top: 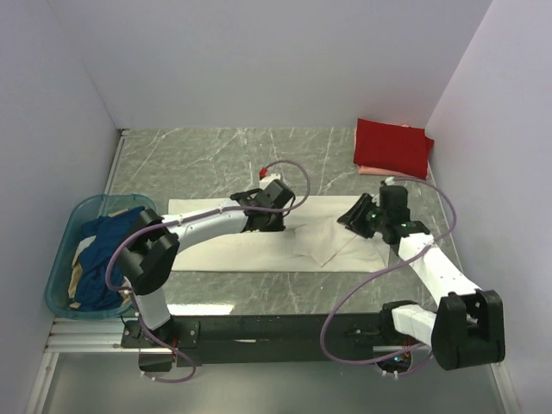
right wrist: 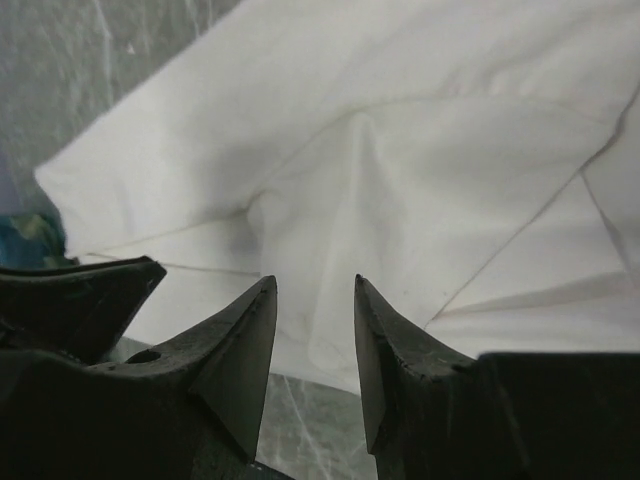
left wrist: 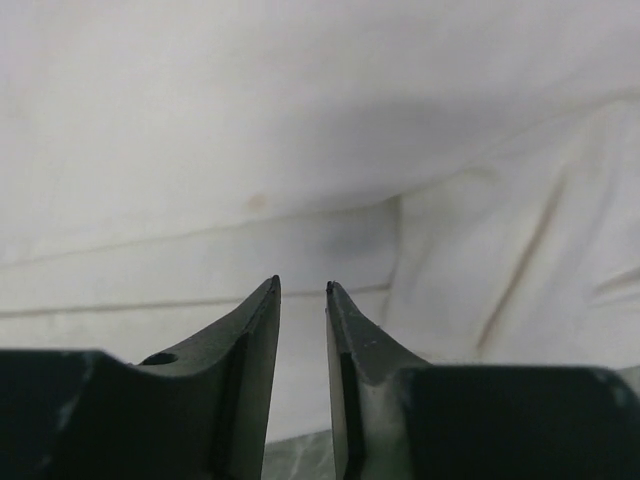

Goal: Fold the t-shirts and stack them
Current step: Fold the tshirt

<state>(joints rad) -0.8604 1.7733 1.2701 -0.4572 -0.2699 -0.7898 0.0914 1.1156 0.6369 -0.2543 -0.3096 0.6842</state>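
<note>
Left fingers (left wrist: 250,340) narrowly parted, right fingers (right wrist: 245,340) wider, both empty over cream-white t-shirt (top: 216,254), folded red t-shirt (top: 392,147) beyond

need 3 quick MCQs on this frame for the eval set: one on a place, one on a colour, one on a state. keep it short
1. Where does the red shirt lie on the table?
A near left corner; B centre; C far right corner.

2. What colour is the garment directly under it?
A pale pink; B dark blue; C tan.

3. How does the left gripper stand?
A shut on cloth; B jaws apart with nothing between them; C out of view.

Key:
1 C, the top view shows it folded by the far right walls.
2 A, the edge of a pink shirt shows along its near side.
3 B, the left wrist view shows a gap between the fingertips, with the white shirt beyond them.
</note>
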